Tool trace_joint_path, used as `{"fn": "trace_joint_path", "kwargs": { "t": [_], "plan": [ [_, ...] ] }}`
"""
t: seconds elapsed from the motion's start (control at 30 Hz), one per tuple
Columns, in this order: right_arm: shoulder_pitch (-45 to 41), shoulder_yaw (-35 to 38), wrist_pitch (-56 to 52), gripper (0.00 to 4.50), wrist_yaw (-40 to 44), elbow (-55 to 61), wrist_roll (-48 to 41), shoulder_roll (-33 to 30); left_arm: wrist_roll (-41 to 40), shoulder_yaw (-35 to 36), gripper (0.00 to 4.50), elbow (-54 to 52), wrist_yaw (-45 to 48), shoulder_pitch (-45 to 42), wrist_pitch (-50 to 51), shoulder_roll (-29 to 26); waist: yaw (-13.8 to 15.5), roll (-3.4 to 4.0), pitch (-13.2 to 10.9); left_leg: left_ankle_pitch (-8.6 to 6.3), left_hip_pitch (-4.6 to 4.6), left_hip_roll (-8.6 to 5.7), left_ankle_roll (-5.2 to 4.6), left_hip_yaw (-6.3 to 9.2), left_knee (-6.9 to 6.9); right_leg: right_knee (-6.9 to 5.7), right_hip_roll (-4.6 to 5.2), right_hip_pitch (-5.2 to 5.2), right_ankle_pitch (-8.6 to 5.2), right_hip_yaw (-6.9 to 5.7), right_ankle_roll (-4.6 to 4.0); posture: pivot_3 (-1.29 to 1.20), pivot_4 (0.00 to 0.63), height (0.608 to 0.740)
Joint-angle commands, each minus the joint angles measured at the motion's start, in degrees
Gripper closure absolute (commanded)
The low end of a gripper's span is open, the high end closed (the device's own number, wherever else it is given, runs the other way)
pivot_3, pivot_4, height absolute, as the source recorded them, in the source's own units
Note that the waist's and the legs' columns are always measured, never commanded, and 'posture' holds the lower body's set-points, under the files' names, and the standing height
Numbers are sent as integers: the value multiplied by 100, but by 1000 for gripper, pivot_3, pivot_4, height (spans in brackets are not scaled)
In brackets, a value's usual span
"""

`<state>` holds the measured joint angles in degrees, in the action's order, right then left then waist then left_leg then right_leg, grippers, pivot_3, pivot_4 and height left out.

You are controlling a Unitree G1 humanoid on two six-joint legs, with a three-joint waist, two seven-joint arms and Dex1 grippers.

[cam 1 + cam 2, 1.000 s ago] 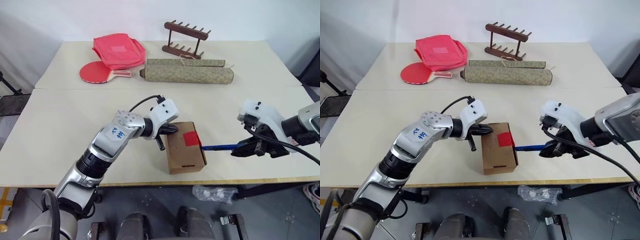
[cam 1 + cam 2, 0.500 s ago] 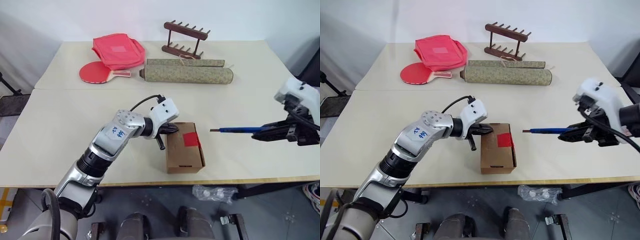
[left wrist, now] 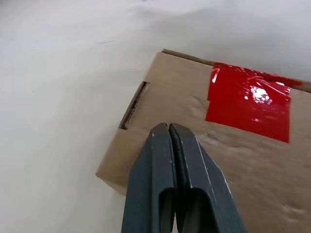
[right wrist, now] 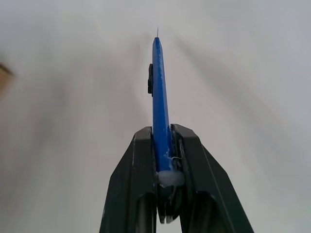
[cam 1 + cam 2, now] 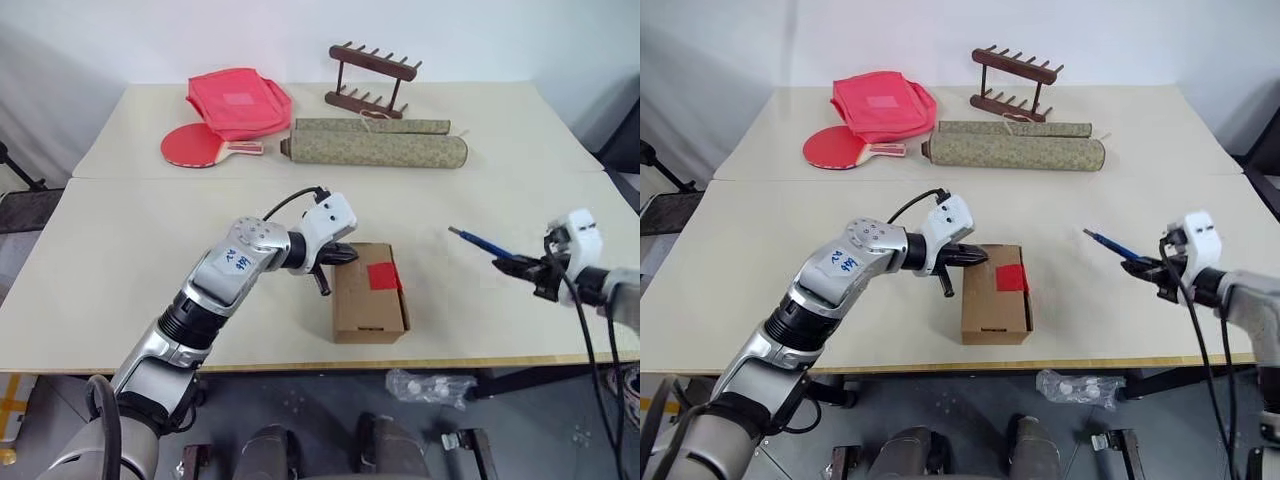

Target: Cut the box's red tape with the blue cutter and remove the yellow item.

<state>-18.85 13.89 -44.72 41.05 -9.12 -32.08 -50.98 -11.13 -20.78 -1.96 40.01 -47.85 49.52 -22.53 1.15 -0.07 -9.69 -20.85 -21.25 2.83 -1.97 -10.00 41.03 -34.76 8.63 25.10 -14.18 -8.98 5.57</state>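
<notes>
The brown cardboard box lies closed near the table's front edge, with the red tape across its top seam. My left gripper is shut, its tips resting at the box's far left top edge; in the left wrist view the shut fingers sit over the box beside the red tape. My right gripper is shut on the blue cutter, held well to the right of the box, tip pointing left and away. The blue cutter sticks out between the fingers. The yellow item is hidden.
At the back of the table lie a red zip pouch, a red paddle, a long rolled mat and a wooden rack. A plastic bag lies on the floor below the front edge.
My right gripper has pulled the blue cutter away from the box's red tape, out to the right and lower, and turned it. The left gripper stays on the box.
</notes>
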Motion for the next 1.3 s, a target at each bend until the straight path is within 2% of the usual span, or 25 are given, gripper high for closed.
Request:
{"fn": "trace_joint_path", "kwargs": {
  "t": [0.03,0.13,0.33,0.37,0.43,0.53,0.63,0.7,0.87,1.0,1.03,1.3],
  "plan": [
    [-26,225,293,3359,-13,-24,148,25,-91,303,4500,-124,89,41,152,-172,-16,2,-1,1,0,0,1,0,-2,-2,-2,0,0,0,0,0,150,740],
    [-48,347,311,2370,-24,35,164,-30,-363,646,4500,-364,312,-10,438,-423,-83,3,-5,3,-2,0,5,0,-7,-14,-8,4,0,-1,-1,0,150,740],
    [-161,205,234,251,33,509,404,-400,-687,869,4500,-651,816,232,736,-1172,-133,12,-17,4,-12,-2,7,-3,-14,-9,-9,16,-1,1,0,0,150,740],
    [-268,176,187,18,-20,618,423,-414,-770,907,4500,-718,915,290,820,-1295,-142,11,-19,3,-12,-1,8,-3,-15,-8,-9,17,-1,1,0,0,150,740],
    [-469,56,17,18,-39,898,430,-442,-924,958,4500,-843,1056,423,978,-1491,-151,11,-23,3,-14,0,8,-6,-15,-9,-11,22,-1,4,0,0,150,740],
    [-632,-604,-383,18,204,1479,545,-579,-1114,857,4500,-1200,1249,847,1142,-1754,-144,13,-25,3,-17,8,12,-6,-15,-13,-11,29,-2,7,-2,0,150,740],
    [-798,-1147,-750,563,177,1840,678,-537,-1051,728,4500,-1292,1090,1118,1066,-1656,-101,11,-26,2,-22,8,15,-4,-16,-8,-12,30,-3,4,-3,0,150,740],
    [-1030,-1589,-937,1328,180,2069,735,-352,-1032,732,4500,-1254,862,1209,1052,-1401,-77,9,-27,2,-35,2,14,1,-8,-6,-9,32,-2,-1,-2,0,150,740],
    [-1399,-2141,-1055,2993,290,2151,794,87,-935,858,4500,-1147,328,1384,883,-895,-99,7,-28,2,-40,-3,10,1,-6,-1,-8,33,2,-1,6,0,150,740],
    [-1653,-2338,-1106,4314,314,2152,838,342,-921,931,4500,-1136,126,1442,824,-788,-123,7,-28,2,-41,-6,11,1,-11,0,-13,35,1,-6,5,0,150,740],
    [-1717,-2394,-1105,4463,346,2163,844,399,-919,946,4500,-1144,104,1436,816,-790,-126,5,-30,2,-41,-7,11,1,-11,0,-13,35,1,-6,5,0,150,740],
    [-2098,-2665,-1269,4463,538,2261,811,794,-928,1038,4500,-1170,-66,1351,793,-712,-121,5,-30,2,-41,-7,11,1,-9,-1,-12,35,2,-6,5,0,150,740]
  ]
}}
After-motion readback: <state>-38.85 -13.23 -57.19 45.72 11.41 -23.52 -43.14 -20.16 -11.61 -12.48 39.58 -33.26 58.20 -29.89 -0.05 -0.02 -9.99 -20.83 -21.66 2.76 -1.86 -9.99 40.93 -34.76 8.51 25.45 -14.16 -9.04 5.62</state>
